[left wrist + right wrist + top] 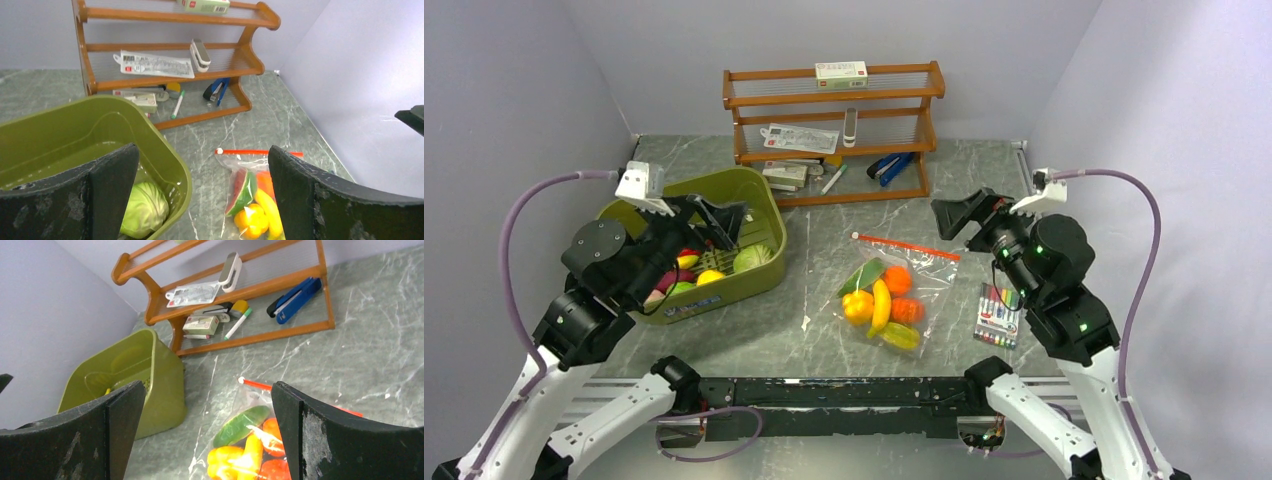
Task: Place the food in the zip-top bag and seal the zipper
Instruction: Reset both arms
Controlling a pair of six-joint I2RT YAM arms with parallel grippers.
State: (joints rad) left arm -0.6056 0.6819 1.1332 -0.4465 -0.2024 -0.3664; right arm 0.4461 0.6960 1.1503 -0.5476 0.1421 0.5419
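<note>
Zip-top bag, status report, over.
Left gripper, right gripper: jaws open, empty. Clear plastic zip-top bag lies flat, toy fruit inside; seal unclear. More toy food in olive-green tub.

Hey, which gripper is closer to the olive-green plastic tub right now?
Left. The left gripper hangs open over the olive-green plastic tub. The right gripper, also open, is across the table, by the far corner of the clear zip-top bag.

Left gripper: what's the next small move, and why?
Probably lower the left gripper into the tub and close on the cabbage. Its jaws are open and empty above the tub, which holds the cabbage and other food, while the bag nearby has several pieces inside. Sealing looks premature.
</note>
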